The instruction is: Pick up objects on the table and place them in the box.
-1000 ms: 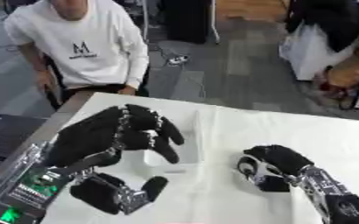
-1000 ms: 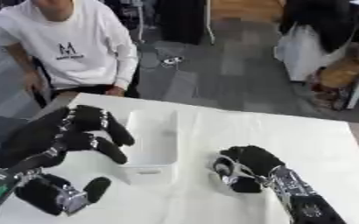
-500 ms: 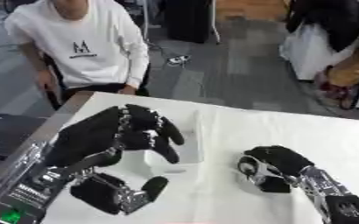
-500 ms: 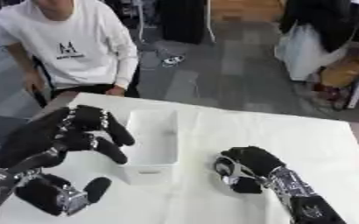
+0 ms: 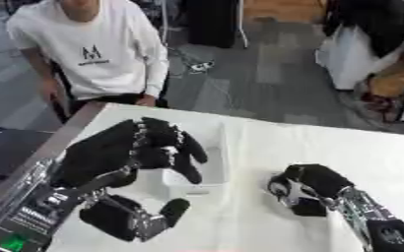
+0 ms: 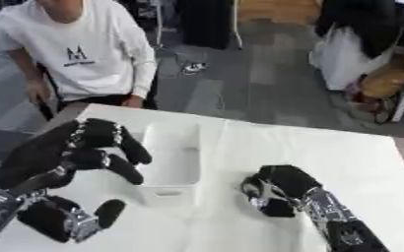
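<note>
Resting on the white bench (image 6: 360, 157), the right hand (image 6: 273, 189) lay palm down just to the right of the white box (image 6: 173, 157), its fingers curled under as though closed over something; whatever it covered could not be made out, so I cannot tell whether it grasped an object or was merely clenched. That low, cupped posture suited a pick from the bench surface, and its nearness to the box would make for a short carry, by my judgement. The left hand (image 5: 132, 152) hovered over the box's left side with fingers bent loosely and holding nothing, seemingly poised either to steady the box or simply parked out of the way. The box itself stood open-topped near the bench's middle, its long side running away from the robot, and no contents could be seen inside it. No loose objects showed elsewhere around the box. No label or writing was readable on the box, the bench or the hands.
</note>
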